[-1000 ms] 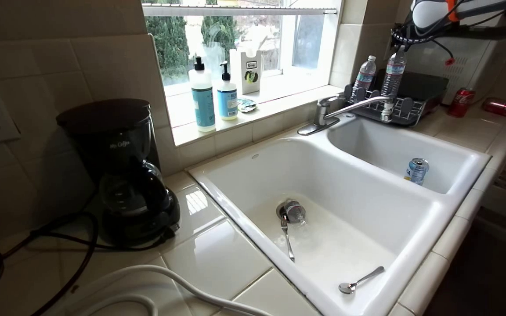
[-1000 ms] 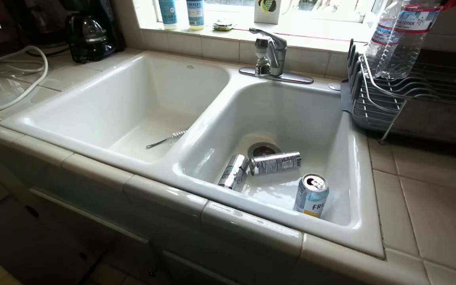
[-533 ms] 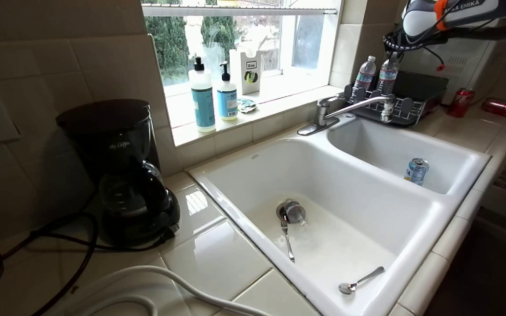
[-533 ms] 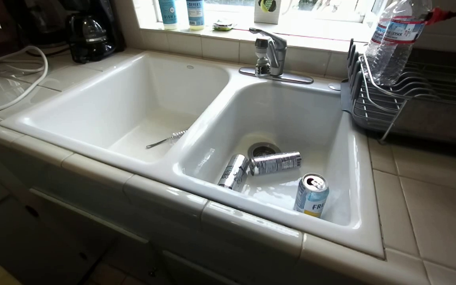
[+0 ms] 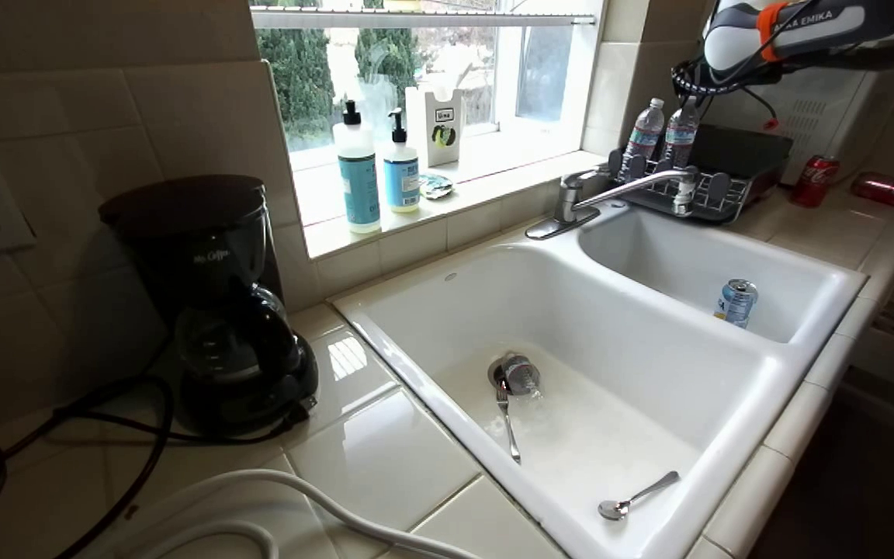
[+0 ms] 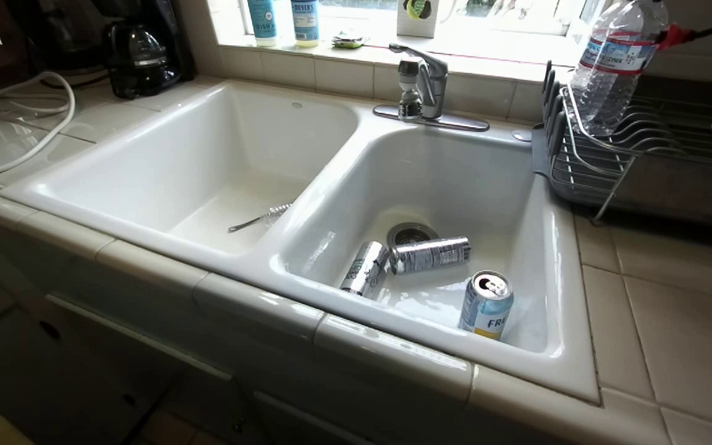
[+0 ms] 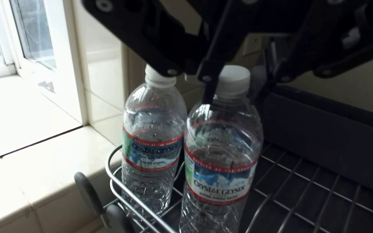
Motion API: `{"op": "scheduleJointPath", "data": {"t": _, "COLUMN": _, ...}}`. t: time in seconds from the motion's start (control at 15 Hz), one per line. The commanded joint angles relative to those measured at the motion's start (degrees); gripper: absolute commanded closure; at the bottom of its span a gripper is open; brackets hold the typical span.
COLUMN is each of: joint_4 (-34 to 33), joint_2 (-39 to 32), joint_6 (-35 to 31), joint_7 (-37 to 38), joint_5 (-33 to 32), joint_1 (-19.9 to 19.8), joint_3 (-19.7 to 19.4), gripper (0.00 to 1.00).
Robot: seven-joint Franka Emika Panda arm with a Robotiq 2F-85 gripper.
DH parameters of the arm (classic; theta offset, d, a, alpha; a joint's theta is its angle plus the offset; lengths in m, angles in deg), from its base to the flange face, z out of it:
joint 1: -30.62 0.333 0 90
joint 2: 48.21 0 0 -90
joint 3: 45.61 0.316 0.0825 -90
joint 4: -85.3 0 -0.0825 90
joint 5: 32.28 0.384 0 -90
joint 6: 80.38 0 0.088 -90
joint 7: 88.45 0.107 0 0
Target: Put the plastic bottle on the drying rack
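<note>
**Slim clear plastic bottle point(image 7: 222, 152) in low dark dish rack point(image 6: 677, 185), gripped by the neck**

Black two-finger gripper point(image 7: 234, 92) is clamped on the neck, a finger either side, just under the white cap. Bottle stands inside the rack, near upright; from here I can't tell if its base touches the wires. Second clear white-capped bottle point(image 7: 154, 139) stands right beside it, nearer the white-framed window point(image 5: 431, 85). White-and-black arm with orange band point(image 5: 812, 35) is overhead. White glossy double sink point(image 6: 316, 198): basin by the rack has two silver cans point(image 6: 431, 254) on their sides plus an upright pale-blue can point(image 6: 487, 303). Other basin: metal fork point(image 5: 509, 423), metal spoon point(image 5: 637, 497).
</note>
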Motion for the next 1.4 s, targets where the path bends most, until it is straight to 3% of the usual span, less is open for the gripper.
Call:
{"op": "scheduleJointPath", "data": {"t": 0.0, "joint_4": -2.52, "joint_2": -1.92, "joint_6": 0.72, "joint_7": 0.58, "joint_5": 1.29, "joint_1": -0.63, "joint_3": 0.45, "gripper": 0.92}}
{"op": "scheduleJointPath", "data": {"t": 0.4, "joint_4": -3.1, "joint_2": -2.66, "joint_6": 1.21, "joint_7": 1.25, "joint_5": 1.63, "joint_1": -0.57, "joint_3": 0.46, "gripper": 0.92}}
{"op": "scheduleJointPath", "data": {"t": 0.47, "joint_4": -2.82, "joint_2": -2.51, "joint_6": 1.3, "joint_7": 1.26, "joint_5": 1.61, "joint_1": -0.53, "joint_3": 0.47, "gripper": 0.44}}
{"op": "scheduleJointPath", "data": {"t": 0.6, "joint_4": -2.21, "joint_2": -2.25, "joint_6": 1.29, "joint_7": 1.44, "joint_5": 1.45, "joint_1": -0.44, "joint_3": 0.33, "gripper": 0.38}}
{"op": "scheduleJointPath", "data": {"t": 0.93, "joint_4": 0.62, "joint_2": 1.56, "joint_6": -0.38, "joint_7": 2.43, "joint_5": -0.31, "joint_1": 0.63, "joint_3": -0.88, "gripper": 0.01}}
{"op": "scheduleJointPath", "data": {"t": 1.33, "joint_4": 4.4, "joint_2": 10.53, "joint_6": -2.64, "joint_7": 8.51, "joint_5": -8.38, "joint_1": 4.39, "joint_3": -6.24, "gripper": 0.0}}
